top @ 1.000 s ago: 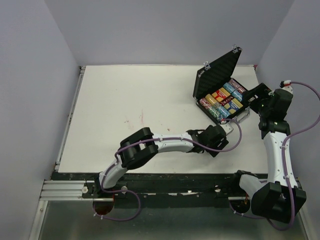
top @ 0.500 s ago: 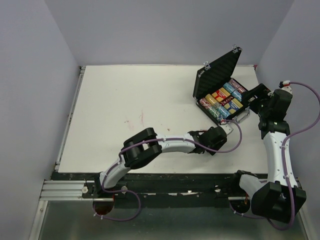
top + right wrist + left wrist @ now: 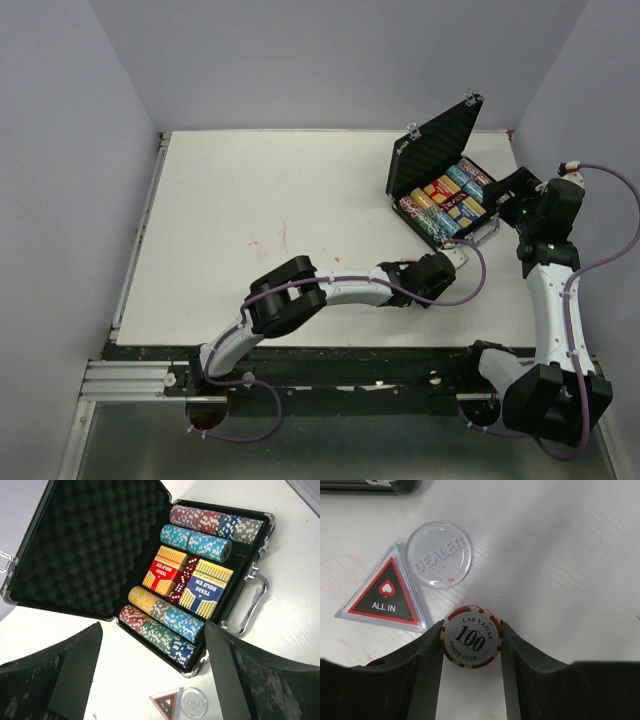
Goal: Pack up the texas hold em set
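Near the worktop's (image 3: 250, 190) near right edge, the left end effector (image 3: 471, 627) has both fingers pressed against a red chip (image 3: 471, 639) lying flat. Just beyond it lie the dark triangular marker (image 3: 385, 595) and the clear disc (image 3: 438, 554), touching each other. They lie between the chip and the open case (image 3: 100, 545) towards the far right corner. Its chip rows (image 3: 165, 625) look full except for a gap at the end of the light blue one, with the card decks (image 3: 206, 594) between them. The right end effector (image 3: 152, 635) hangs nearer the case, wide open and empty.
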Robot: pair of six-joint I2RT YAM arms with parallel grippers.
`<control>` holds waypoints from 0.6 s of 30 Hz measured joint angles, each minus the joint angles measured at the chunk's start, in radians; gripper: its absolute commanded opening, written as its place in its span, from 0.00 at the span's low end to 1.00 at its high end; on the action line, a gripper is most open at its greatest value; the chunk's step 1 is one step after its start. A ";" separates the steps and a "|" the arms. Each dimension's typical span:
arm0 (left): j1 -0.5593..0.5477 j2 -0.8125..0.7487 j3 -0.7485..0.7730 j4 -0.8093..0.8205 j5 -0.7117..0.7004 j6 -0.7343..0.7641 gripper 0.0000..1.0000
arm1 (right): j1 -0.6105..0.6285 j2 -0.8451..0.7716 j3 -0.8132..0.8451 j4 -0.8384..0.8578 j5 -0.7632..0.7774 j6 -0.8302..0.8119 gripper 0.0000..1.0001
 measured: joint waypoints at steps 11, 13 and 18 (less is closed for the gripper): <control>-0.001 -0.076 -0.140 0.109 -0.023 0.046 0.29 | 0.000 0.000 0.000 0.000 -0.014 -0.001 0.91; 0.000 -0.137 -0.204 0.130 -0.027 0.064 0.29 | 0.000 0.000 0.000 0.000 -0.018 -0.003 0.91; 0.008 -0.325 -0.376 0.233 -0.021 0.110 0.29 | 0.000 0.001 0.000 -0.001 -0.046 -0.012 0.89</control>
